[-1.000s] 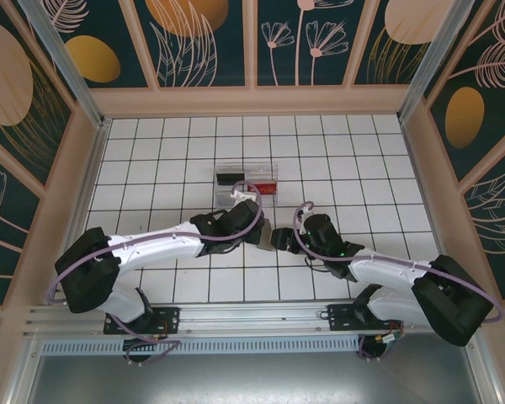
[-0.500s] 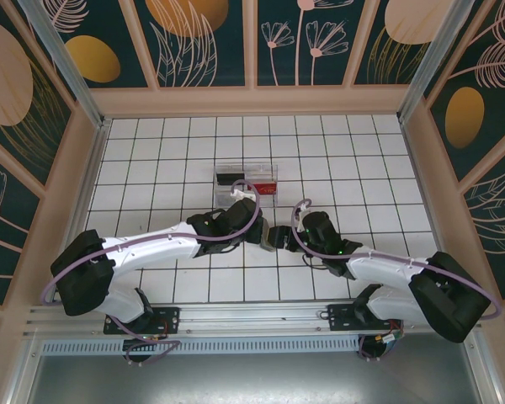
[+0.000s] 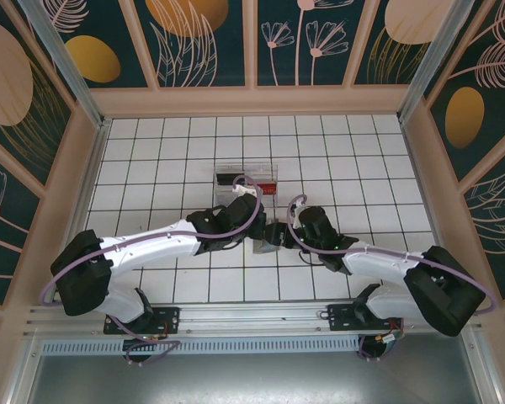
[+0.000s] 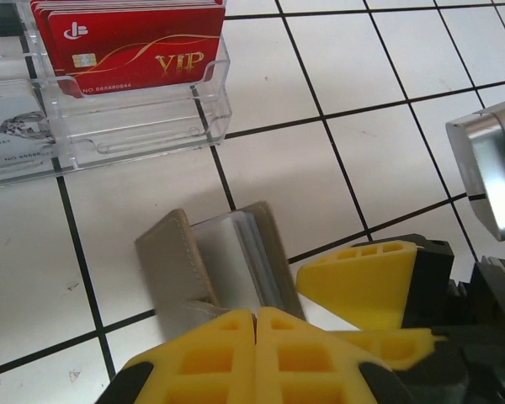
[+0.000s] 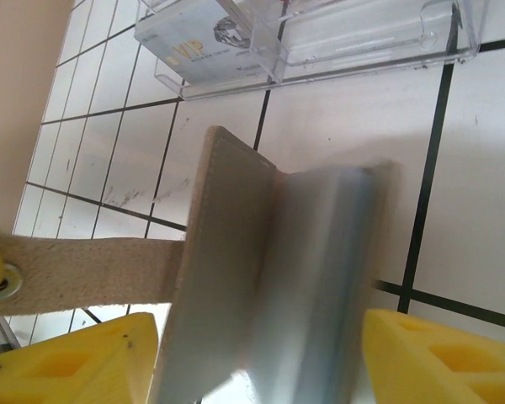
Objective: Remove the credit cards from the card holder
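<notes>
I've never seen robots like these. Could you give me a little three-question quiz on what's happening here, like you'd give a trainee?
1. True or false: a red VIP card stands in the clear tray.
2. What sits between the open fingers of the right pincer?
A) the grey card holder
B) the clear tray
C) a red card
3. Which pincer has its jaws shut?
Key: 1 true; 2 A; 3 the left pincer.
</notes>
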Motion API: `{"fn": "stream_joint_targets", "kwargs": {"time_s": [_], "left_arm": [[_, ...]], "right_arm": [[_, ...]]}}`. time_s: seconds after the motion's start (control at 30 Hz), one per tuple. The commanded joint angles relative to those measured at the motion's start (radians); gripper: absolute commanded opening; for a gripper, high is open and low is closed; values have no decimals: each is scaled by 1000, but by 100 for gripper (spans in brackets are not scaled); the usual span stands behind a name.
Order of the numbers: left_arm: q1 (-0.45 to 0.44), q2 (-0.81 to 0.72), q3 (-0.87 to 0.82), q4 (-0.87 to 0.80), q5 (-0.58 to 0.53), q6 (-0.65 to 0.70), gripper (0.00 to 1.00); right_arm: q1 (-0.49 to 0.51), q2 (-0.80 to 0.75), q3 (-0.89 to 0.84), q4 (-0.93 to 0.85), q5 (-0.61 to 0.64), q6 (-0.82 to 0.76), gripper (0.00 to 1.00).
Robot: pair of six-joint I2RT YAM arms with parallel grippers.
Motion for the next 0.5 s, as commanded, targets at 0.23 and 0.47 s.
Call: {"fn": "stream_joint_targets", "kwargs": {"time_s": [0.23, 0.47], "left_arm": [[-3, -1, -2, -26, -53, 6, 0], [-2, -40, -79, -62, -138, -11, 0]], "right_arm": [[7, -7, 12, -32, 45, -16, 59], [5, -18, -9, -38, 57, -14, 58]]}}
